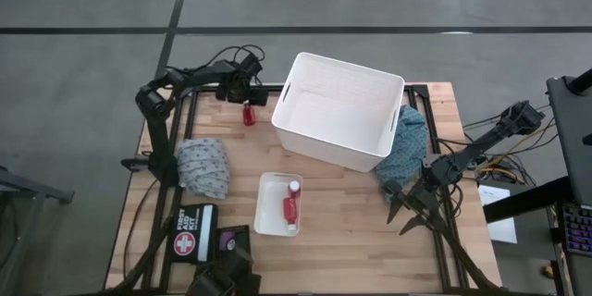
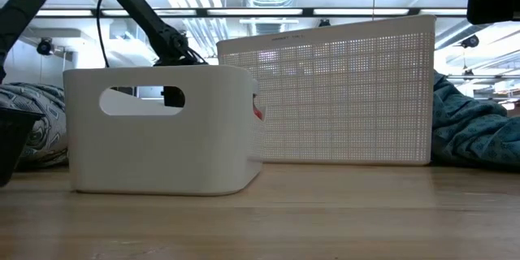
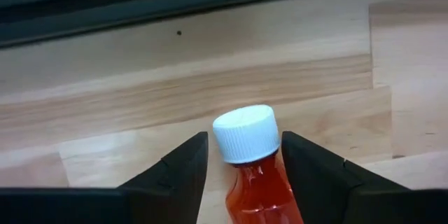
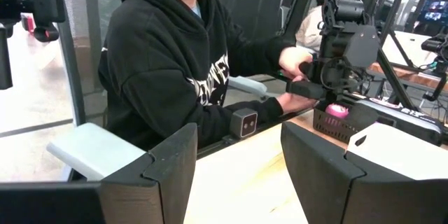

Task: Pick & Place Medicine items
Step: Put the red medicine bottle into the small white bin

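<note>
Wooden desk [image 1: 351, 231]: left gripper [image 3: 241, 157] straddles a red bottle [image 3: 255, 175] lying on its side, fingers open and flanking its cap; right gripper [image 1: 412, 211] waits open, empty.

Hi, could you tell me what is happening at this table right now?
The left end effector is at the table's far left edge with its fingers on either side of a red bottle, beside the big white basket. Whether it already grips the bottle is unclear. Another red bottle lies in the small white tray. The right end effector waits open near the table's right edge.
</note>
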